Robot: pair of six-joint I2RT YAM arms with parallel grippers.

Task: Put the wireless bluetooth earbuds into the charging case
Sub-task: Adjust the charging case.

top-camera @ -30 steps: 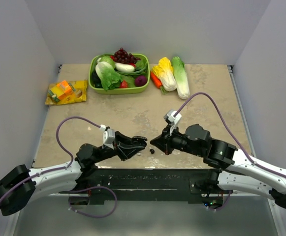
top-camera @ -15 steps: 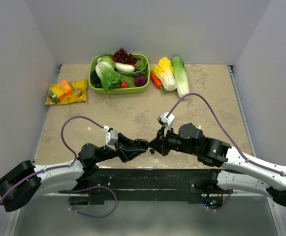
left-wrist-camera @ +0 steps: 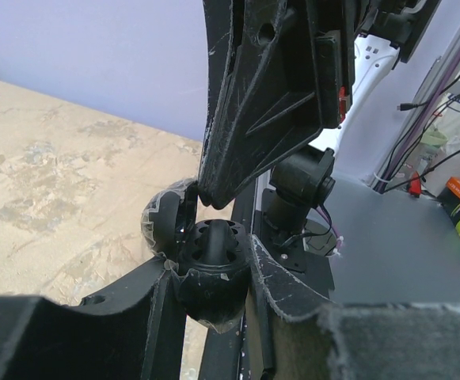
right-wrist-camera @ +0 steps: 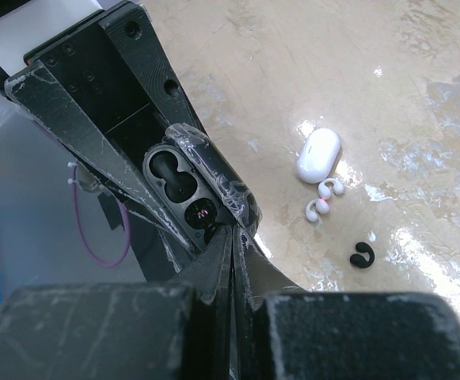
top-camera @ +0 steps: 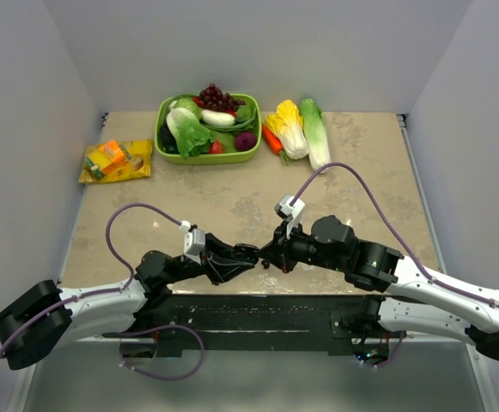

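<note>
**Near edge of counter, mid-width: both grippers meet over open black case**

At the near edge of the counter (top-camera: pixel 361 163), about midway between its left and right edges, the left gripper (top-camera: pixel 242 254) and right gripper (top-camera: pixel 269 255) sit tip to tip.

The left gripper is clenched on the black charging case (right-wrist-camera: pixel 190 190), with a finger on each long side. The case's long axis runs along the fingers. Its open face, with two cavities, points up toward the right gripper. In the left wrist view the lid (left-wrist-camera: pixel 165 222) stands hinged open on the side toward the counter.

The right gripper's fingers are pressed fully together, and their tip sits right at the end of the case's open face. I cannot tell whether anything tiny is pinched between them.

Loose items on the counter beside the grippers, seen from the right wrist:
- A white case (right-wrist-camera: pixel 318 154), closed, lying flat, with its long axis on a diagonal.
- A first white earbud (right-wrist-camera: pixel 330 187), C-shaped, just beside the end of the white case.
- A second white earbud (right-wrist-camera: pixel 317 210), next to the first and lying roughly in line with the white case's axis.
- A black earbud (right-wrist-camera: pixel 362 255), lying apart from the white ones, with the gap of its C facing toward their side.

At the far edge are a green basket (top-camera: pixel 165 137) of vegetables and loose cabbages (top-camera: pixel 305 129). An orange packet (top-camera: pixel 116 160) lies near the left edge.
</note>
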